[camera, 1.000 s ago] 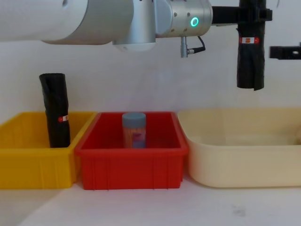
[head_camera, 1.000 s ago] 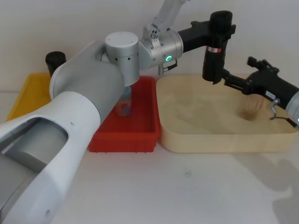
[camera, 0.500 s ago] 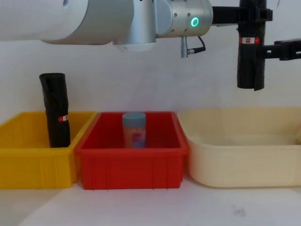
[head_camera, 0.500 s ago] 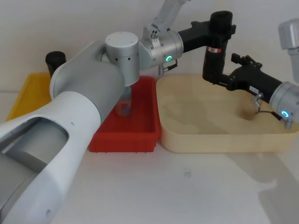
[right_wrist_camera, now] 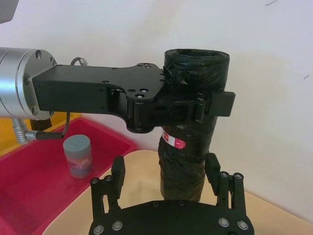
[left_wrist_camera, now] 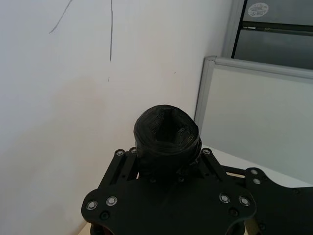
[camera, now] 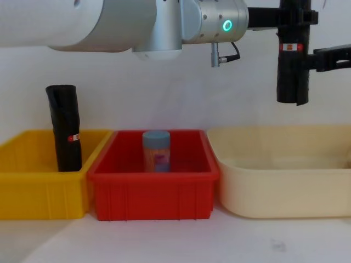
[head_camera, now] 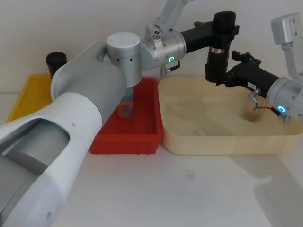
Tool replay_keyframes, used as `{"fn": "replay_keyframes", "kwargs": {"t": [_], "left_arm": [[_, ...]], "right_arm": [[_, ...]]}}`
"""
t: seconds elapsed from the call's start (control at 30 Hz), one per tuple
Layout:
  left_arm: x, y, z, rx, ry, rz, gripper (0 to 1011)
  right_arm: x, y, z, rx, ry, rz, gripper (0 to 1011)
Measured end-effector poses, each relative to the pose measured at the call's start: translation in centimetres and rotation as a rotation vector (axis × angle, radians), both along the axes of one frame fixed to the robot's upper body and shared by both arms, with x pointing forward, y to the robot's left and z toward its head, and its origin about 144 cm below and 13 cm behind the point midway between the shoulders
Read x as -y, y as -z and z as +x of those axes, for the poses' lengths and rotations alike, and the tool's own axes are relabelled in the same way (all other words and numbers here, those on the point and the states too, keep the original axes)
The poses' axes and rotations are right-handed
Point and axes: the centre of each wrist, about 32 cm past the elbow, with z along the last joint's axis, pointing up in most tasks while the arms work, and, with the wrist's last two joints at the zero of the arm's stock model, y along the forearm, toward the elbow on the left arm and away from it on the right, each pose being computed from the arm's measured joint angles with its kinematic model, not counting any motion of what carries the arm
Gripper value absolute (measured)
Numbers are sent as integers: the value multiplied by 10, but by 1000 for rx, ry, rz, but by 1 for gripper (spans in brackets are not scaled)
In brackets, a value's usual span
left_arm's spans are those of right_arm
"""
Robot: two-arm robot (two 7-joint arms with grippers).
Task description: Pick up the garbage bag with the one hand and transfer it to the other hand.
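Note:
The garbage bag (head_camera: 217,56) is a black roll with a red-and-white label band, hanging upright above the cream tray (head_camera: 213,142). My left gripper (head_camera: 221,29), on the green-lit arm, is shut on the roll's upper part (left_wrist_camera: 166,134). From the right, my right gripper (head_camera: 228,72), on the blue-lit arm, has come level with the roll's lower half. In the right wrist view its fingers (right_wrist_camera: 118,171) stand open on either side of the roll (right_wrist_camera: 183,161); one finger is close to it, the other well apart. The chest view shows the roll (camera: 290,71) high at the right.
A yellow bin (camera: 38,192) at the left holds a twin black roll (camera: 66,129). The red bin (camera: 153,192) in the middle holds a grey-blue capped canister (camera: 157,150). My left arm's big silver links (head_camera: 90,94) span the left of the head view.
My right gripper has come in from the right and risen to the roll's lower half, its fingers now on both sides of it. The left gripper and the roll have stayed still.

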Motion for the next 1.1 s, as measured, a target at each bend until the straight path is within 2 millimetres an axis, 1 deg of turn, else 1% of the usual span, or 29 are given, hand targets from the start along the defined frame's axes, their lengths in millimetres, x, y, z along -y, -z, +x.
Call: {"fn": "replay_keyframes", "kwargs": {"t": [0.23, 0.67, 1.1], "left_arm": [[0, 0, 0, 0, 0, 0, 353], [0, 0, 0, 0, 0, 0, 353], [0, 0, 0, 0, 0, 0, 353]], "right_arm": [[-6, -1, 7, 0, -1, -11, 1004], [-15, 0, 26, -4, 25, -19, 1004], [-19, 1, 40, -16, 61, -1, 1004]]}}
